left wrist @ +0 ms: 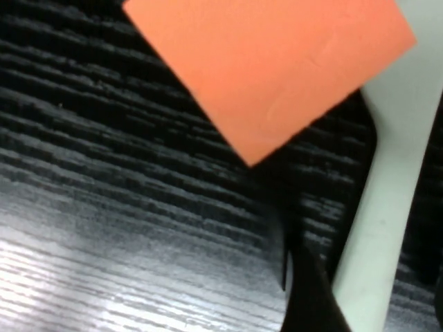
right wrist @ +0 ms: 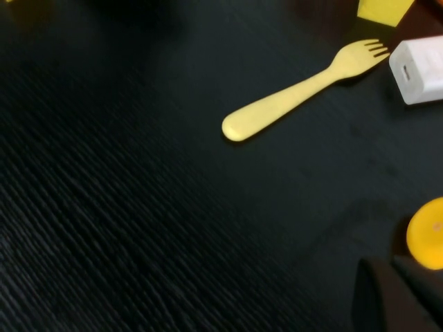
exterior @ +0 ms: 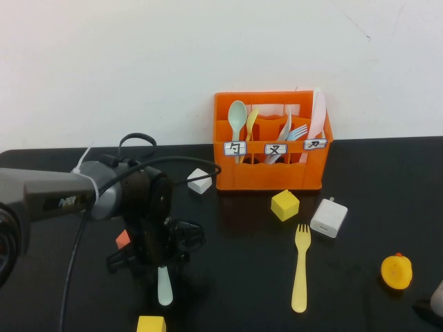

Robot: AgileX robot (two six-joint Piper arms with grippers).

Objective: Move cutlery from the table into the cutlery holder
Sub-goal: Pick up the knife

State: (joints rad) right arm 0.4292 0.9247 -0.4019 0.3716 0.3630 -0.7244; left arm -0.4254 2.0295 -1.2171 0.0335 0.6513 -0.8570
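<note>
Left gripper (exterior: pixel 164 257): sitting low over the table (exterior: pixel 228 297) in the lower left of the high view, its jaws about half open and gripping nothing.
Knife (exterior: pixel 165 286): lying flat on the table directly under that gripper, its pale mint end poking out below the arm toward the bottom edge; in the left wrist view it is running along the right side of the frame (left wrist: pixel 387 207), beside a small orange block (left wrist: pixel 277 69).
Right gripper (exterior: pixel 429 308): resting at the lower right corner of the high view, pinched closed and empty, next to a yellow duck (exterior: pixel 397 271).
Fork (exterior: pixel 300 266): lying on the table right of centre, tines pointing up toward the holder, just beside a white charger (exterior: pixel 329 217); it is untouched.
Cutlery holder (exterior: pixel 271 176): standing upper centre against the wall, already carrying other utensils, including a pale green spoon (exterior: pixel 237 119).
Progress: judging by the layout, nothing is being delivered yet; both the knife and the fork are waiting on the table, so the whole job is remaining.
Next step, as a guess: closing on the knife, since the left arm is poised over it.
</note>
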